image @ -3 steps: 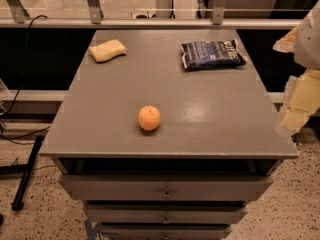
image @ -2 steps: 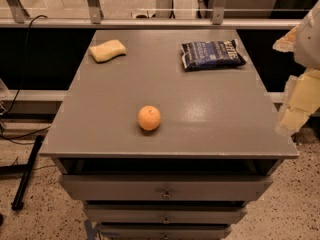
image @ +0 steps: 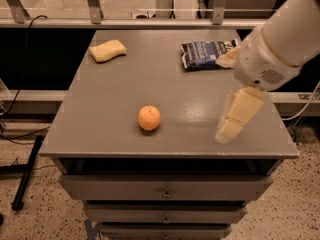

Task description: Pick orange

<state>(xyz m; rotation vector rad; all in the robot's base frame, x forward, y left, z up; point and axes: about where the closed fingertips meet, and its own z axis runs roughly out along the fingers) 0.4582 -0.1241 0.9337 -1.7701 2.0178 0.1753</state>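
Observation:
The orange is a small round fruit resting on the grey table top, near the front and a little left of the middle. My gripper hangs from the white arm that comes in from the upper right. It is over the table's front right part, to the right of the orange and well apart from it. Nothing shows in its grasp.
A pale yellow sponge lies at the table's back left. A blue chip bag lies at the back right, partly behind the arm. Drawers sit below the front edge. A railing runs behind the table.
The arm has swung in from the right edge of the view and now reaches over the table's right side, closer to the orange. The orange, sponge and bag have not moved.

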